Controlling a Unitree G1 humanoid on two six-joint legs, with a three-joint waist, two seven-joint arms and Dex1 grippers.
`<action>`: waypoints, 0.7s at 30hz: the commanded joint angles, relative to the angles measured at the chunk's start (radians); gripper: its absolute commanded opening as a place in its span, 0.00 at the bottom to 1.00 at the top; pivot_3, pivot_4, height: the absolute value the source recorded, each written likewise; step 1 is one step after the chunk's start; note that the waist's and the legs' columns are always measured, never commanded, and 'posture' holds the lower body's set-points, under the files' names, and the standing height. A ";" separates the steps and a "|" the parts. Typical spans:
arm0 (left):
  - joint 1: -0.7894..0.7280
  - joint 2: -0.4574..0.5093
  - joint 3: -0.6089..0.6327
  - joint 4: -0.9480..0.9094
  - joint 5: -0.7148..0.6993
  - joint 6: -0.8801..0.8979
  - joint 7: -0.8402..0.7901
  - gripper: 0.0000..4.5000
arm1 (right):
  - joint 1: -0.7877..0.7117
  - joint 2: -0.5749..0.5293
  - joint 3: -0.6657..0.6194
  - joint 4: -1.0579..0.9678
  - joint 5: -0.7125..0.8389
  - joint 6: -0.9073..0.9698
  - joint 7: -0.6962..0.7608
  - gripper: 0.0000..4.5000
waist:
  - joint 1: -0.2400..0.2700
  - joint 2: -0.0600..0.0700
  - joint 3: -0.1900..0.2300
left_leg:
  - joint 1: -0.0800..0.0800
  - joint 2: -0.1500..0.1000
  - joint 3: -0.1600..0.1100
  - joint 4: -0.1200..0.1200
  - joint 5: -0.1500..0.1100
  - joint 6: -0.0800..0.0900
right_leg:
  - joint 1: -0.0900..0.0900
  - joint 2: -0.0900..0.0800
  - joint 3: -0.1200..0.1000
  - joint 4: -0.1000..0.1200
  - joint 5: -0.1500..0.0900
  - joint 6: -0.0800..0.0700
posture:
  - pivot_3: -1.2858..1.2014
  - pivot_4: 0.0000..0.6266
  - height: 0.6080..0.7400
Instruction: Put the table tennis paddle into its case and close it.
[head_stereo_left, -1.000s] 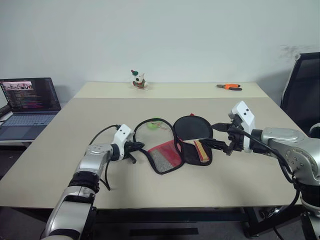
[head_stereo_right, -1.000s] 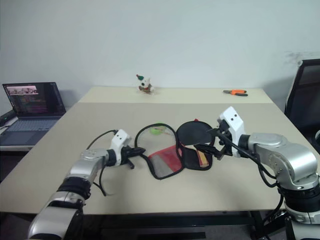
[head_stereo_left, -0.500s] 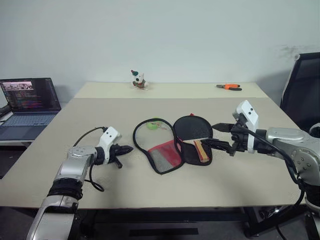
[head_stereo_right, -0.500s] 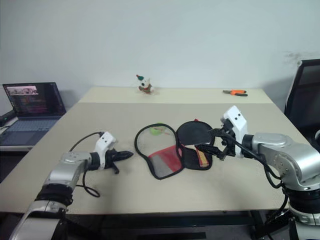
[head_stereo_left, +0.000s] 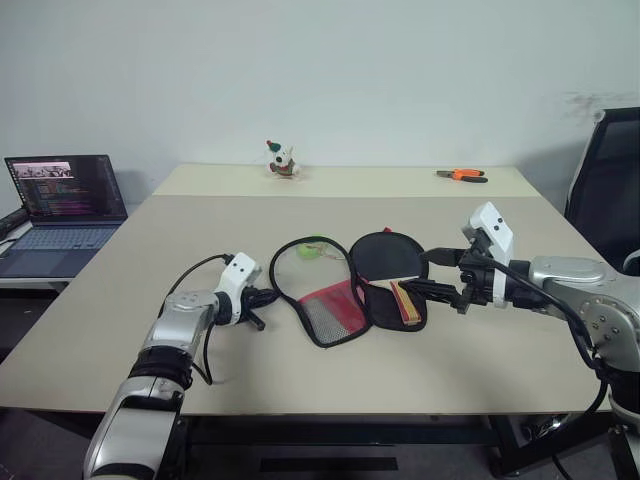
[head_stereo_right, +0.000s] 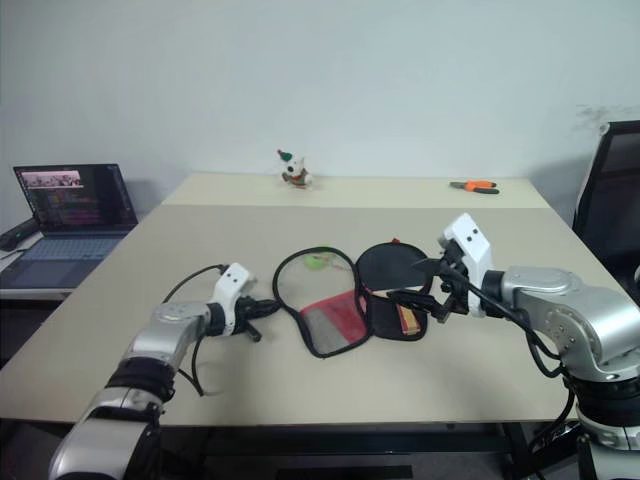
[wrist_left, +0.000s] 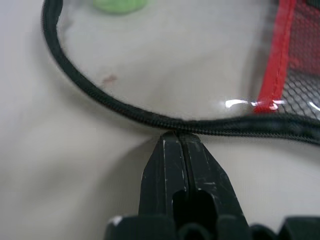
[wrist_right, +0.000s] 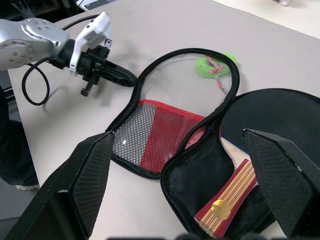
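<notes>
On the worktop (head_stereo_left: 120, 330), nearest the robot at about eight o'clock, the left claw (head_stereo_left: 268, 297) has its fingers pressed together on nothing, tips touching the black zipper edge of the case (head_stereo_left: 345, 290) from outside, as the left wrist view shows. The case lies open at the centre: its clear and red mesh flap is spread flat towards nine o'clock, and its black half lies beside it. The table tennis paddle (head_stereo_left: 388, 265) lies in that black half, black rubber face up, its striped wooden handle pointing towards six o'clock. At three o'clock the right claw (head_stereo_left: 428, 275) hangs just above the handle end with its fingers spread wide, empty. A green pull (head_stereo_left: 309, 249) lies under the flap's far edge.

Judging from this, the flap has yet to be folded over. With shut tips the left claw may only shove the edge, sliding the whole case and shifting the paddle. If the flap folds askew, the zipper edges may not meet.

Farther off, a laptop (head_stereo_left: 58, 200) stands at ten o'clock, a small toy figure (head_stereo_left: 281, 159) at twelve, and orange-handled pliers (head_stereo_left: 461, 175) at one.
</notes>
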 joint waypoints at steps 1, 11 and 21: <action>-0.060 -0.045 -0.015 0.035 0.012 -0.046 0.002 0.00 | -0.013 -0.001 -0.027 -0.028 0.019 -0.005 -0.011 1.00 | 0.000 0.000 0.000 | 0.000 0.000 0.000 0.000 0.000 0.000 | 0.000 0.000 0.000 0.000 0.000 0.000 | 0.52 0.24 1.00; -0.283 -0.196 -0.040 0.070 0.006 -0.126 -0.029 0.00 | 0.001 -0.044 -0.067 -0.026 0.019 -0.001 -0.013 1.00 | 0.002 -0.001 0.001 | -0.001 -0.002 0.000 0.001 0.000 0.000 | 0.000 0.000 0.000 0.000 0.000 0.000 | 0.52 0.24 1.00; -0.462 -0.299 -0.025 0.250 0.015 -0.248 -0.023 0.00 | 0.007 -0.046 -0.067 0.018 -0.013 -0.001 -0.057 1.00 | -0.016 -0.001 0.001 | 0.000 -0.002 0.002 0.001 0.000 0.000 | 0.000 0.002 0.002 0.001 0.000 0.001 | 0.52 0.24 1.00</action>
